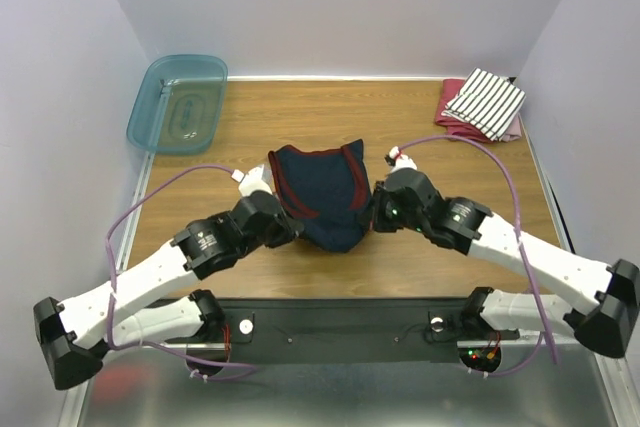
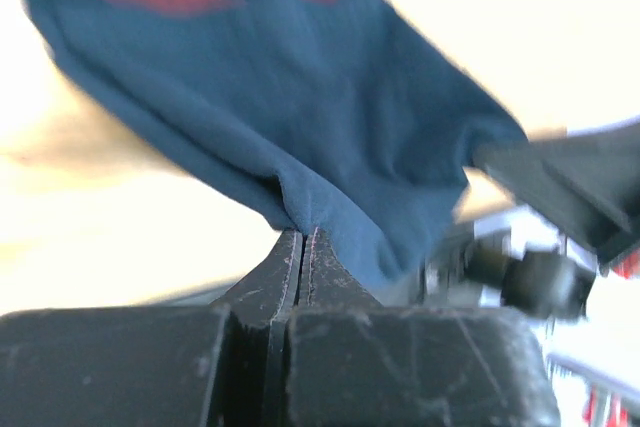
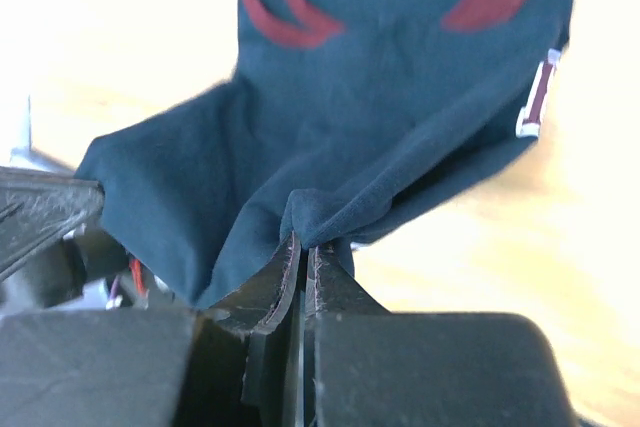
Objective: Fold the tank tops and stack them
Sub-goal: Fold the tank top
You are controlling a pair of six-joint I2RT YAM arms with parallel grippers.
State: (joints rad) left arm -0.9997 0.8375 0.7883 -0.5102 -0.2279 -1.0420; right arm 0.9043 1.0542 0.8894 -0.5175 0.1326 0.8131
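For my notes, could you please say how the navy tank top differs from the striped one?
The navy tank top has red trim; the striped tank top has dark lines on white. The left gripper and right gripper pinch the navy one; the striped one lies folded, untouched. Both are cloth.

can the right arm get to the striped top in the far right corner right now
Probably not yet: the right gripper is shut on the edge of the navy top, as is the left gripper. The way across to the striped top looks free, so it likely could after letting go.

Matt cloth tank top (image 1: 322, 194); wooden table (image 1: 300, 112)
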